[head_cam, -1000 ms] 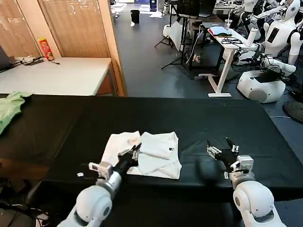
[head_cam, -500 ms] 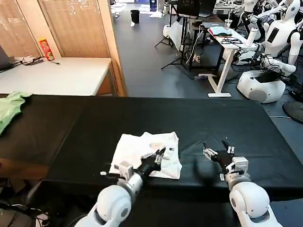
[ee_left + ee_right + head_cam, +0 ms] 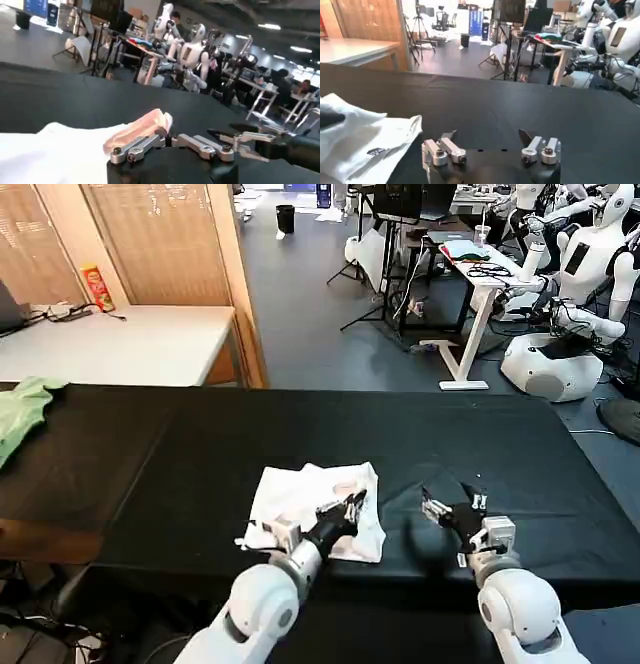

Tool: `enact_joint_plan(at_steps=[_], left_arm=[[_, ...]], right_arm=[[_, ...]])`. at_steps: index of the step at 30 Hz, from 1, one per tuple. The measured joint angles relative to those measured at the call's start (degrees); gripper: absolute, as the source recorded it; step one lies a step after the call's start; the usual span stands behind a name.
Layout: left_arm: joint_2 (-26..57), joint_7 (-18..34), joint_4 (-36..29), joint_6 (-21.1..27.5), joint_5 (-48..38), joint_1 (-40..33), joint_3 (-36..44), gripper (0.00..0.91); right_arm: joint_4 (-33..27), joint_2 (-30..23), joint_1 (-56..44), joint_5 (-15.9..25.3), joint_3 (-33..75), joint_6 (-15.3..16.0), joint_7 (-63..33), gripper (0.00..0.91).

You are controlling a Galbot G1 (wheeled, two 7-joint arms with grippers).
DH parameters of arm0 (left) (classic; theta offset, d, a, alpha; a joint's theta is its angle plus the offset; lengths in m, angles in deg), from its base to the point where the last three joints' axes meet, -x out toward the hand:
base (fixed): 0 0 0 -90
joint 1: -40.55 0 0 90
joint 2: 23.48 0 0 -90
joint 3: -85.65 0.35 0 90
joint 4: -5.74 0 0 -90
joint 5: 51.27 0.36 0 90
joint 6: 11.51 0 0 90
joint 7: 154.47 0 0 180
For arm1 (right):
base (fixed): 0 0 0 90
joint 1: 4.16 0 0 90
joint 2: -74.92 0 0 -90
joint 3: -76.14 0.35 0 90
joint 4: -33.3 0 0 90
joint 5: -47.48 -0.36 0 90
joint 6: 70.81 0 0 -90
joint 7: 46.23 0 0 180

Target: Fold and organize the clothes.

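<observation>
white t-shirt (image 3: 320, 499) lies in a loose, partly folded heap on the black counter (image 3: 200, 444), near the front edge and a little to the robot's left of centre. soft cotton, matte, rumpled into overlapping layers; a small dark label shows near its right edge, and a faint pinkish patch shows on the upper layer. its long axis runs roughly side to side along the counter's front edge. left end effector (image 3: 350, 506) is over the shirt's right half, raised above the counter; in the left wrist view (image 3: 170, 141) a fold of fabric bunches up against its fingers, which look drawn fairly close together, but whether cloth is truly pinched between them i cannot tell. right end effector (image 3: 450, 509) sits just off the shirt's right edge over bare counter, fingers spread wide and holding nothing; in the right wrist view (image 3: 490, 145) the shirt's edge (image 3: 375, 137) lies ahead and to one side, not touching. judgement: left arm is the nearer one and already in contact; the shirt lies toward the robot's left from the right end effector. a light green garment (image 3: 22, 412) rests at the far left end of the counter, well apart.
</observation>
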State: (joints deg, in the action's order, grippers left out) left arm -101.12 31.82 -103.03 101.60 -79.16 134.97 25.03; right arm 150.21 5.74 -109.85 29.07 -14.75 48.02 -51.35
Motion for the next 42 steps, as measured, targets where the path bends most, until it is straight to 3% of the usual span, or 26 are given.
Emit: enact_joint_plan(at_steps=[13,21,26,32,42], left_arm=[[-3.75,5.09,-1.25,2.02,-13.57,-1.17,-0.27,0.878],[2.33,-0.43,-1.02,-3.62,2.60,-2.46,-5.10,0.878],[8.78,-1.41,-1.77,-4.98,7.77,-0.78,-9.19,0.878],[11.10,-1.68,-2.89,-5.82,11.00,2.41,-11.92,0.878],[12.21,-1.68,-3.17,-6.62,11.46,5.27,-14.40,0.878]], right_arm=[[-1.32,2.13,3.15,-0.84,-4.68,-1.31,3.21,0.878],[-3.38,3.70,7.33,-0.87,-11.20,-0.82,5.40,0.878],[-5.57,3.52,11.37,0.41,-16.54,-0.37,7.63,0.878],[-8.67,2.66,15.07,6.24,-21.55,2.69,7.13,0.878],[-9.78,1.08,14.24,11.14,-18.09,2.89,0.08,0.878]])
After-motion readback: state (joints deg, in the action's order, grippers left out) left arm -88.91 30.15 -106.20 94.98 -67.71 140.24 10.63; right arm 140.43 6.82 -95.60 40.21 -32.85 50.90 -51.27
